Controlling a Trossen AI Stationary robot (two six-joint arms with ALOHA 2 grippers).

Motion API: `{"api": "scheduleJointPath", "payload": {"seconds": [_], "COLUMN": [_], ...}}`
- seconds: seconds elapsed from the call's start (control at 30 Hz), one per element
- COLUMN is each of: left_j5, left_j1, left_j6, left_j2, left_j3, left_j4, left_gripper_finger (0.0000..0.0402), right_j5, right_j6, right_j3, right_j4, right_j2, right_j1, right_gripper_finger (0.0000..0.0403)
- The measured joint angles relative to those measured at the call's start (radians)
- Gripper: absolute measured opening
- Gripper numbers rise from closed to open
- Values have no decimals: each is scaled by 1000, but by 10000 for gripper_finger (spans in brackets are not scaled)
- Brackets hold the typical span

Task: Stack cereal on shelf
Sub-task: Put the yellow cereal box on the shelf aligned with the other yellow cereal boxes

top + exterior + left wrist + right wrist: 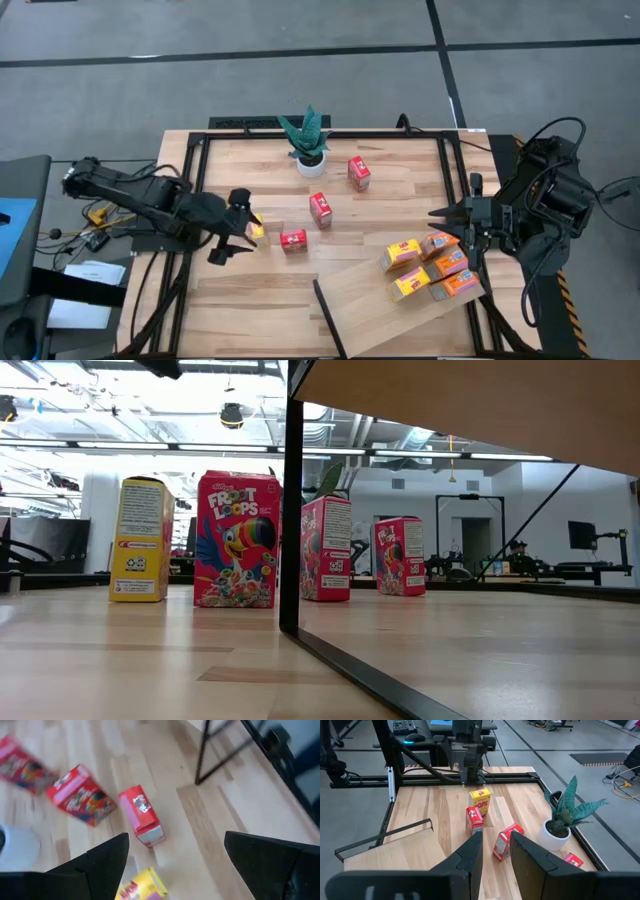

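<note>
A yellow cereal box (256, 229) stands upright on the table by its base, showing in the low view as the yellow box (140, 540). Three red cereal boxes (293, 240) (320, 210) (359, 172) stand farther right. Several orange and yellow boxes (430, 265) lie on the pale shelf (365, 300) at the near right. My left gripper (175, 865) hovers wide open above the yellow box (140, 890) and holds nothing. My right gripper (495, 850) waits raised at the table's right side, above the shelf's far right corner, with a narrow empty gap between its fingers.
A potted green plant (310, 142) stands at the far middle of the table. A black frame (330, 133) runs around the table's edges. In the low view the shelf (450, 410) fills the upper right, with its dark upright edge (290, 500) in front of the red boxes.
</note>
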Motion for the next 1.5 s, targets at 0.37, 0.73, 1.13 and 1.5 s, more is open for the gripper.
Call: {"api": "scheduleJointPath", "payload": {"seconds": [0.37, 0.73, 1.13, 1.5], "left_j5": [106, 193, 193, 210], "left_j1": [128, 265, 317, 375], "left_j6": [356, 674, 864, 982], "left_j2": [95, 145, 145, 145], "left_j3": [0, -25, -129, -213], "left_j4": [-144, -167, -104, -14], "left_gripper_finger": [320, 320, 320, 319], "right_j5": [0, -1, 0, 0], "right_j6": [2, 30, 36, 79], "right_j3": [0, 0, 0, 0], "right_j4": [0, 0, -8, -24], "right_j2": [0, 0, -1, -2], "right_j1": [0, 0, 0, -54], "right_gripper_finger": [123, 119, 118, 118]}}
